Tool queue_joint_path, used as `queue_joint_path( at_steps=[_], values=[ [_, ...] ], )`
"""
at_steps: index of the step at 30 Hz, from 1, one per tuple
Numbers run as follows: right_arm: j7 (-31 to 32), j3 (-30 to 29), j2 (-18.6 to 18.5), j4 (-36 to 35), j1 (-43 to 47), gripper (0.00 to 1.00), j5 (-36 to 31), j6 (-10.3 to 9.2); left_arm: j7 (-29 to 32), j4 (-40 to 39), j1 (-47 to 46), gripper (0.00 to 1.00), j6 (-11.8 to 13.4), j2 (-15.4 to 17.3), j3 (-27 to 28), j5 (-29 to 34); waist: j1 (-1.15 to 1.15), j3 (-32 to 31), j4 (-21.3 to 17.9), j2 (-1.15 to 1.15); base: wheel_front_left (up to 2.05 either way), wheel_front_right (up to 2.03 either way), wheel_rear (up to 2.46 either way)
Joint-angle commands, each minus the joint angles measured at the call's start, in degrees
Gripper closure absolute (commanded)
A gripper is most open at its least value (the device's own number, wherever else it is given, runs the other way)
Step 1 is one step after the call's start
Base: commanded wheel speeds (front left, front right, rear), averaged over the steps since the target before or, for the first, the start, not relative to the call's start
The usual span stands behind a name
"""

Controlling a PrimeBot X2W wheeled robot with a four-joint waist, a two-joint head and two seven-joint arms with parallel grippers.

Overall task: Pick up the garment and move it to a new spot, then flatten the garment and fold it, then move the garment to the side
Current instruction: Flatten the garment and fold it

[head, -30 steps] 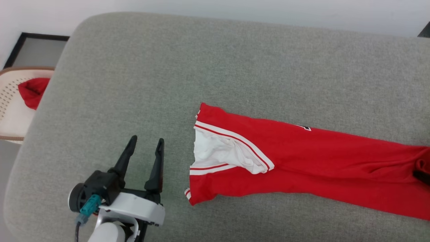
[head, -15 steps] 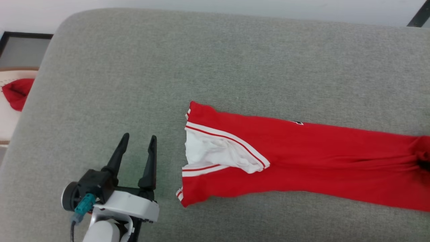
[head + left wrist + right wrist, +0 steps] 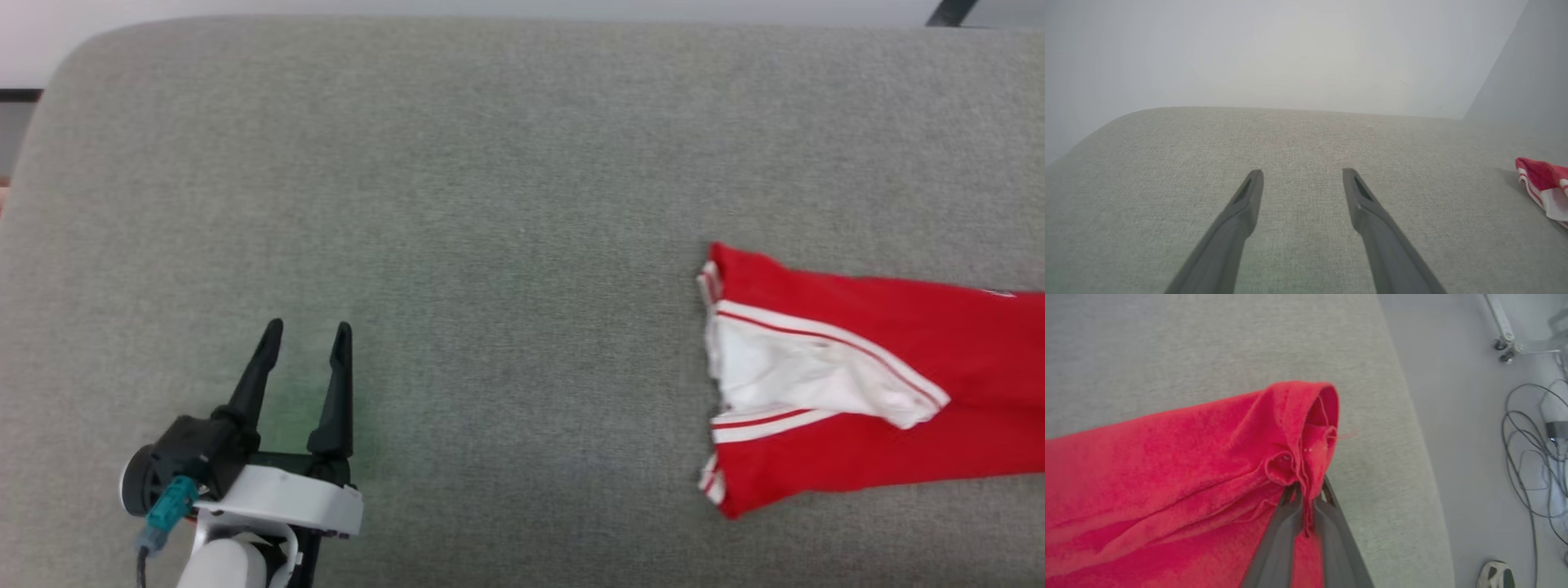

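The garment [image 3: 849,457] lies stretched out on the grey cushion [image 3: 490,204] at the right of the head view, red with a white panel and striped bands at its left end, and it runs off the right edge. Its striped end [image 3: 1541,179] also shows at the right of the left wrist view. In the right wrist view my right gripper [image 3: 1306,490] is shut on a bunched red edge of the garment [image 3: 1188,457]. My left gripper [image 3: 309,327] stands open over bare cushion at the lower left, far from the cloth, with nothing between its fingers [image 3: 1249,196].
The cushion's rounded right edge [image 3: 1412,457] drops to a grey floor with loose cables [image 3: 1527,457] and a small wheel [image 3: 1494,575]. A pale wall [image 3: 1290,53] rises behind the cushion. Bare cushion lies between my left gripper and the garment.
The garment has slid far to the right across the cushion, pulled by its right end. The camera has also turned, so the basket at the left has left the picture.
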Motion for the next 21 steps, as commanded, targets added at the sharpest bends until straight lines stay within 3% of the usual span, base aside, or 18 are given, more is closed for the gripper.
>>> queue_joint_path(
  at_steps=[1, 5, 9, 21],
  values=[
    [-1.0, -0.9, -0.3, 0.8, -0.6, 1.0, -1.2, -0.11, 0.0, -0.1, 0.1, 0.0, -0.1, -0.1, 0.3, 0.1, 0.0, 0.5, -0.8, 0.0, 0.0, 0.0, 0.0],
    [-1.1, -0.3, 2.0, 0.7, -1.5, 1.0, -0.1, -0.11, 0.0, 0.4, -0.2, 0.0, -0.4, -0.4, 0.2, 0.6, 0.0, 0.0, -1.4, 0.0, 0.0, 0.0, 0.0],
    [0.7, 3.0, 3.8, -4.9, -1.1, 1.0, 2.5, -0.1, 0.0, 1.0, 0.5, 0.0, -0.5, -0.7, 0.3, 0.8, 0.0, -1.2, -2.0, 0.0, 0.0, 0.0, 0.0],
    [10.1, 15.1, 13.0, -37.8, 3.6, 1.0, 9.1, -0.1, 0.0, 1.7, 2.8, 0.0, -0.5, -1.4, 0.8, -0.2, 0.0, -4.3, -2.0, 0.0, 0.0, 0.0, 0.0]
  ],
)
